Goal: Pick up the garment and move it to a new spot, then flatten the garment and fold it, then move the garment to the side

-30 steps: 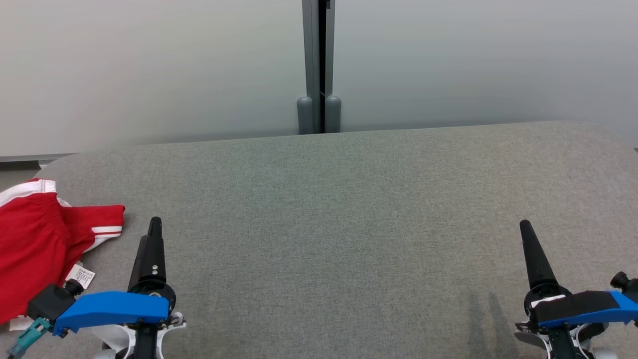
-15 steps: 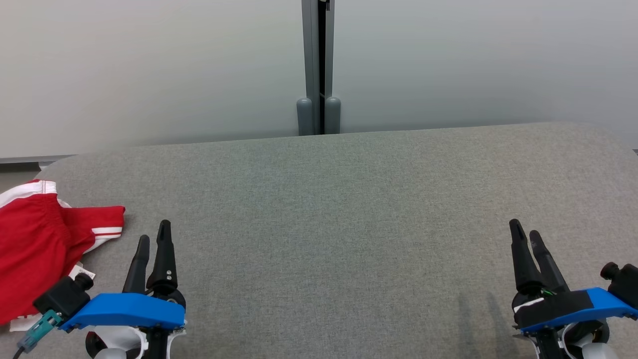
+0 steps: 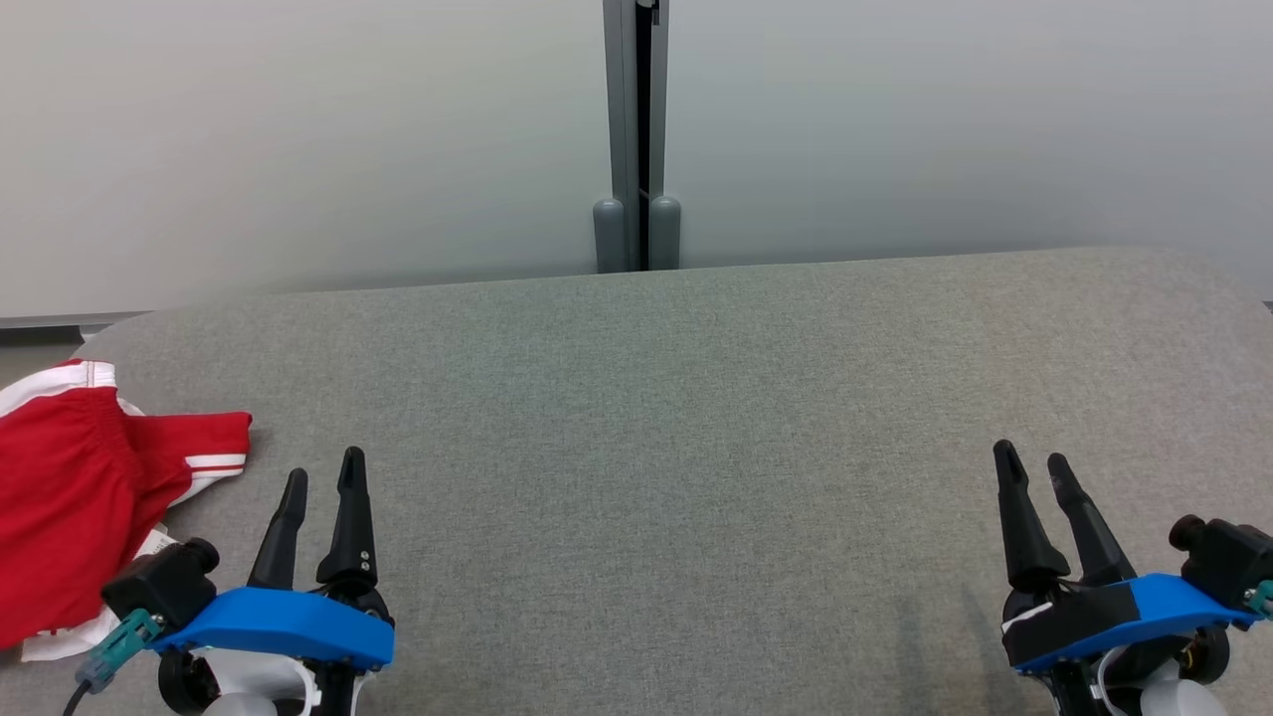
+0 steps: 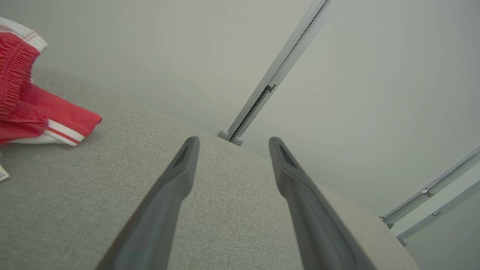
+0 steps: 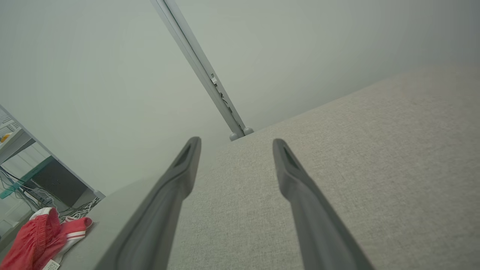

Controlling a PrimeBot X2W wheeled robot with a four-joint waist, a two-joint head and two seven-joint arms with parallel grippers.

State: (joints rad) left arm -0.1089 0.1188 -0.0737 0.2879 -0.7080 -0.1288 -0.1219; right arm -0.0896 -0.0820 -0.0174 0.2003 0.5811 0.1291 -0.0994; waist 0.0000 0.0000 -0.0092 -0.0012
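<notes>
The garment is a pair of red shorts with white stripes and a white care tag, lying crumpled at the left edge of the grey fabric table. It also shows at the upper left in the left wrist view, garment, and small at the lower left in the right wrist view, garment. My left gripper stands open just right of the garment, not touching it, with nothing between its fingers. Far off at the lower right, my right gripper is open and empty over bare table.
A pale partition wall with a grey vertical post rises behind the table's far edge. Beyond the table's left end, the right wrist view shows a shelf with cables. The table's corners are rounded.
Both wrists have rolled, so each gripper now shows two spread fingers instead of one. The left gripper has shifted slightly right, the right gripper slightly left. The garment has not moved.
</notes>
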